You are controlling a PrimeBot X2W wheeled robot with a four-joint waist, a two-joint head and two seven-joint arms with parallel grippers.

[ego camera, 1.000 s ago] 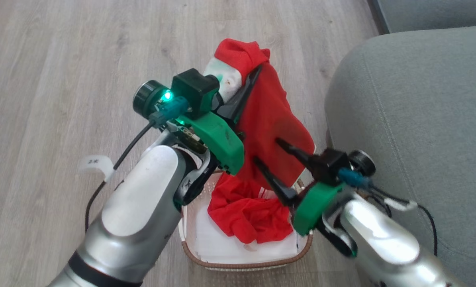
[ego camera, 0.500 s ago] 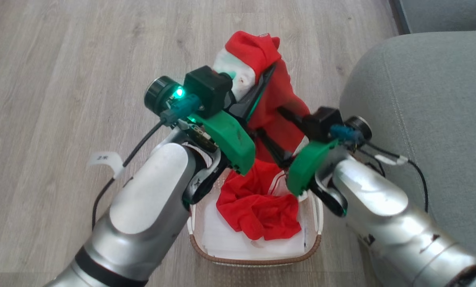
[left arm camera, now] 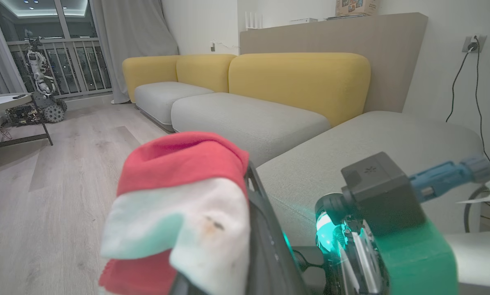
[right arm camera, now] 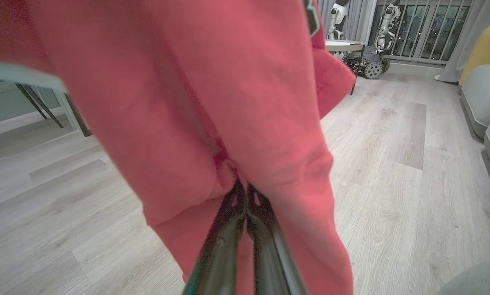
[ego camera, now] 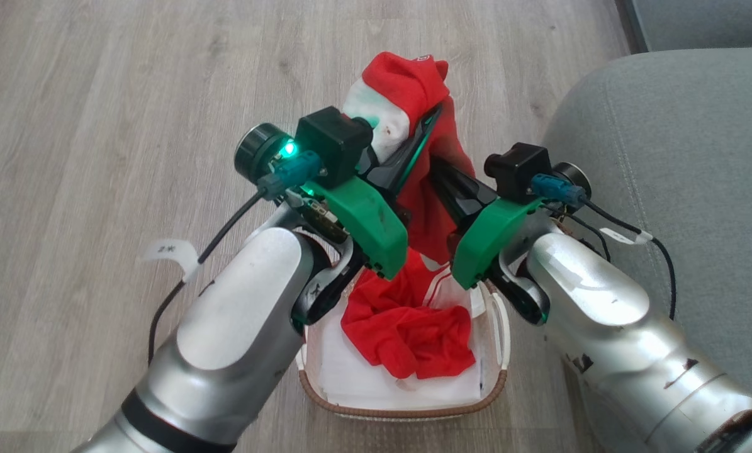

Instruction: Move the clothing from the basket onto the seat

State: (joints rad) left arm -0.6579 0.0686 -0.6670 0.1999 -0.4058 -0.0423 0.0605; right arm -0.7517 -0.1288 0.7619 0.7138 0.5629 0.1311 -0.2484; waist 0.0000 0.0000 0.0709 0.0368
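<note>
Your left jaws and right jaws are both pinched shut on clothing (ego camera: 407, 88) that looks light, limp and slippery; grip bunched folds.

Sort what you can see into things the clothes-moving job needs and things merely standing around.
Job: lifted red garment, pinched by left gripper and right gripper; second red garment in the basket; grey-green seat.
Standing around: yellow-backed sofa; wheeled robot by the window; wall socket; side table.
</note>
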